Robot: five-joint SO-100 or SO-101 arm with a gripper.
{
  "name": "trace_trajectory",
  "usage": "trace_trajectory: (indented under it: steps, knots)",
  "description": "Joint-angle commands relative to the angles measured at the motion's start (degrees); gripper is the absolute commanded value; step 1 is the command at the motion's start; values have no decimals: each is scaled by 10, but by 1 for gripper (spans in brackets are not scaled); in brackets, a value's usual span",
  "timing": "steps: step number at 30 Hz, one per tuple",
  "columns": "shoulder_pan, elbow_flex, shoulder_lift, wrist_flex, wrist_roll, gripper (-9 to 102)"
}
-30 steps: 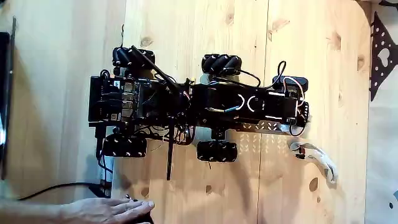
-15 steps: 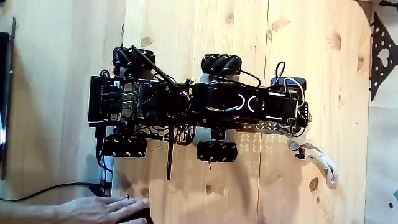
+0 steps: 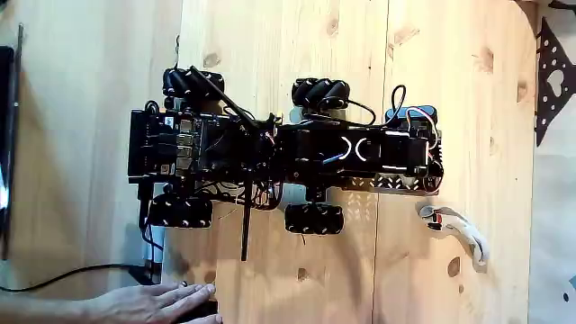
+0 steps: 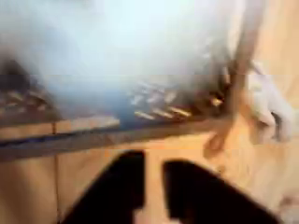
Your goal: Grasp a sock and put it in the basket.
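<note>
We are looking down in the fixed view on the black wheeled robot (image 3: 288, 157) lying across the pale wooden surface (image 3: 270, 45), with the arm folded along its body. The basket (image 3: 382, 183), a strip of perforated metal, is peeking out along the robot's lower edge. In the wrist view the gripper (image 4: 154, 191) is showing as two dark fingers with a narrow pale gap between them, so we are judging them slightly apart and empty.

The wrist view is badly blurred. We are making out the basket's rim (image 4: 112, 135) crossing the frame, and a soft pale lump at the right edge that we are taking to be the sock (image 4: 269, 103); whether it is touching the rim, we cannot tell. A thin white curved strip (image 3: 461, 229) is lying just right of the robot, and a hand (image 3: 144, 301) is resting at the bottom edge.

To do this well, we are advising swinging right toward the lump, opening wider, and closing on its thickest fold.
</note>
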Motion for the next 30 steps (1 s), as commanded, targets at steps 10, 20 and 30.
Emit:
trace_trajectory:
  steps: [10, 20, 30]
  knots:
    - [-48, 75, 69, -195, 94, 0]
    - [-41, 291, 292, -162, 112, 0]
    - [1, 284, 349, 17, 84, 0]
